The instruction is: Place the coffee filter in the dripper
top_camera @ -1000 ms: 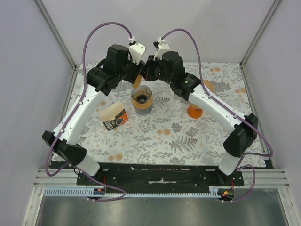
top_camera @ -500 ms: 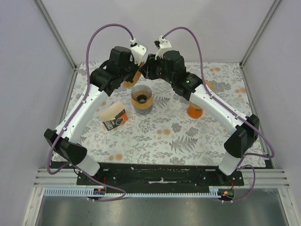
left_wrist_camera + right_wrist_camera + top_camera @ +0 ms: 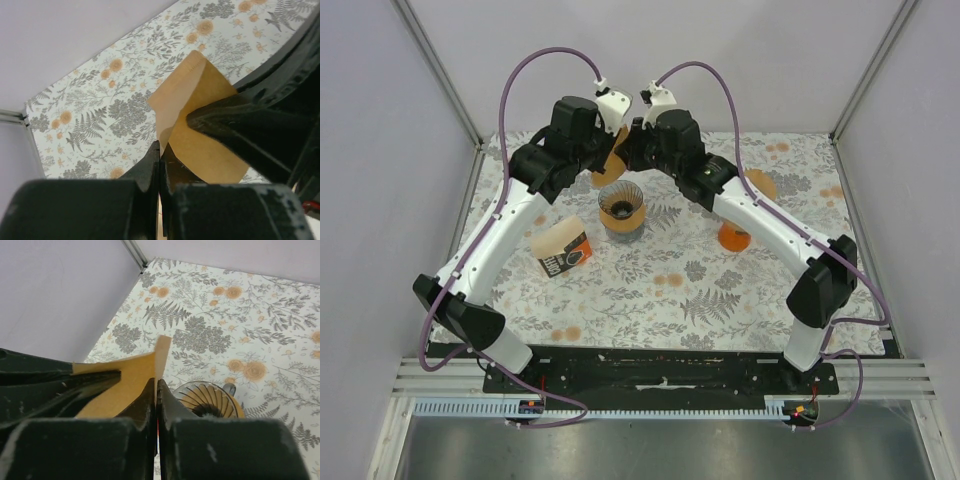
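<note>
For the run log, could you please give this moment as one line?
left pincer: shut on coffee filter | right pincer: shut on it | status: aloft, not in dripper

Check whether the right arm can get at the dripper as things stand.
Probably yes. The dripper stands open close below the right gripper, with nothing over its mouth. However, that gripper is shut on the coffee filter, which the left gripper also pinches, so both would need to move together.

Pale lilac walls [image 3: 360, 200], aluminium corner posts [image 3: 438, 75] — fern-and-flower tablecloth [image 3: 650, 290] under even light.
</note>
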